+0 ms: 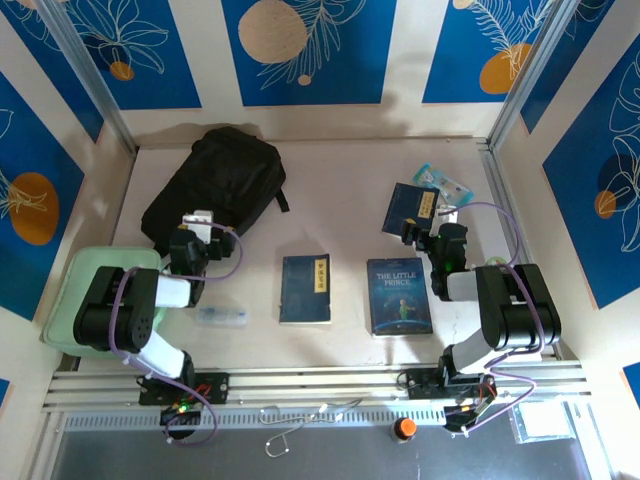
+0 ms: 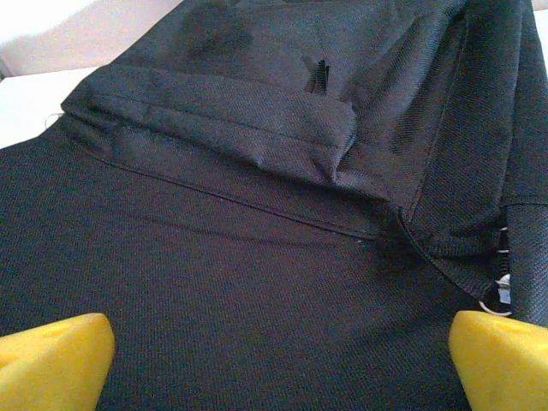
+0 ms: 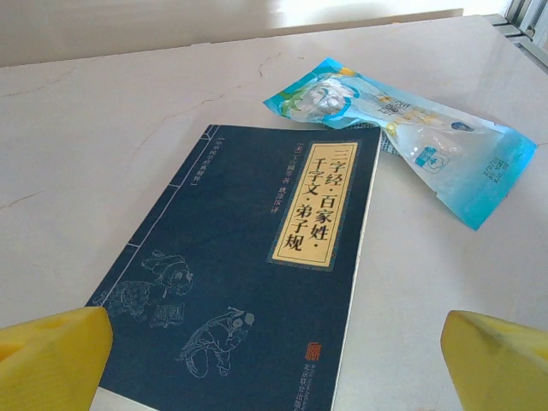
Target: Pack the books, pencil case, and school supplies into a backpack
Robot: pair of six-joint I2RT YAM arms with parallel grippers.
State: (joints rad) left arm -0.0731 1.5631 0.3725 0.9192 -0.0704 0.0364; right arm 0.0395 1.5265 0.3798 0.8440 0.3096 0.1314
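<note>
The black backpack (image 1: 215, 185) lies flat at the back left, and its fabric (image 2: 257, 257) spreads under my open left gripper (image 2: 282, 364), which hovers over its near edge (image 1: 195, 228). Three navy books lie on the table: one with a yellow label (image 1: 305, 288) in the middle, "The Little Prince" (image 1: 399, 296) to its right, and a third (image 1: 412, 208) at the back right. My right gripper (image 3: 274, 364) stands open just above that third book (image 3: 248, 274), nothing between its fingers (image 1: 418, 230). The mint green tray sits partly under the left arm.
A light blue plastic packet (image 3: 402, 128) lies touching the far corner of the back-right book (image 1: 442, 184). A small clear item (image 1: 222, 316) rests near the left arm. Patterned walls enclose the table on three sides.
</note>
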